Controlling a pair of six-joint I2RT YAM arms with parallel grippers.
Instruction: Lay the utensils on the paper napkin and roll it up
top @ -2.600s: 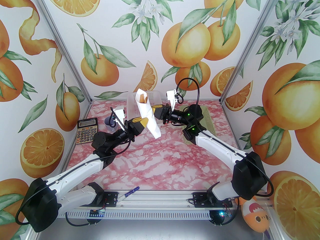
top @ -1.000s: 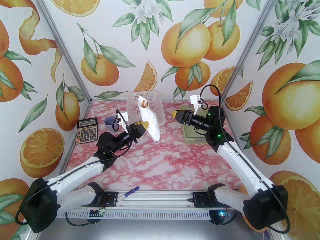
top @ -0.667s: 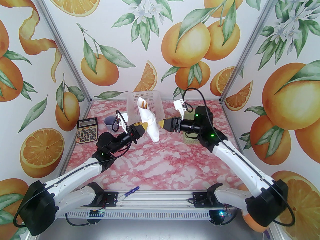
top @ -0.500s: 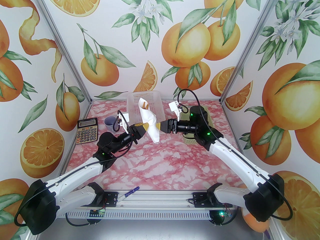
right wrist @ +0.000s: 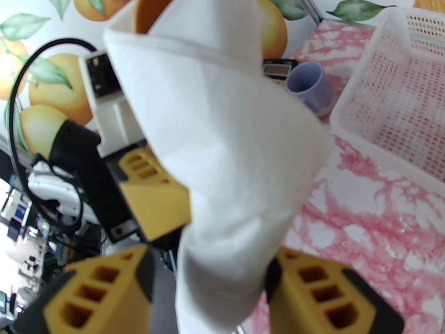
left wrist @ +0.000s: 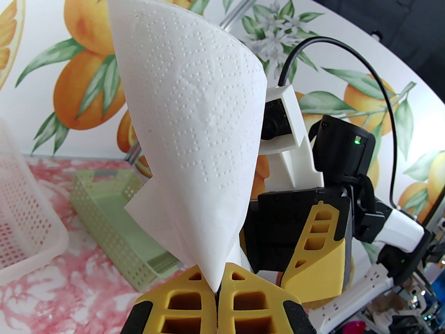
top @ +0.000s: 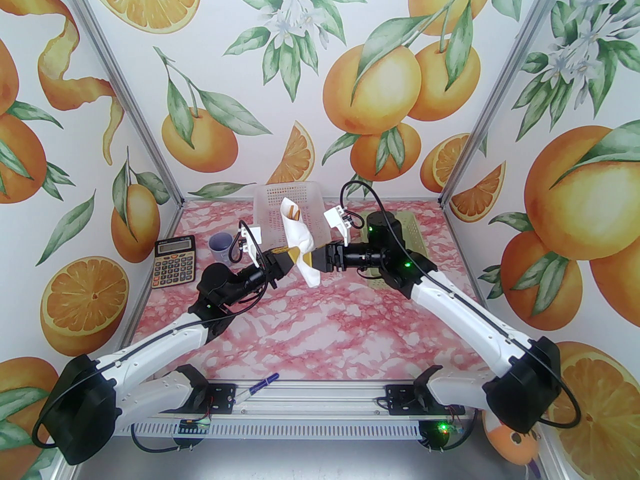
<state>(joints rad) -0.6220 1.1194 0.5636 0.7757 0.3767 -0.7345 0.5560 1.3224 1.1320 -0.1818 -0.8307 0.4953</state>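
Napkin (top: 299, 234) now between right gripper (top: 314, 258) fingers

My left arm (top: 160, 338) reaches from its base up and forward toward the middle of the desk, forearm raised. My left end effector (left wrist: 217, 287) points to the right, its two yellow fingers pressed flat together on the lower tip of the paper napkin (left wrist: 194, 134). My right arm (top: 450, 303) stretches in from the other side, wrist level and turned to the left, so the two end effectors face each other almost tip to tip. My right end effector (right wrist: 208, 256) has its fingers parted, one on each side of the napkin, with a gap showing beside one finger.
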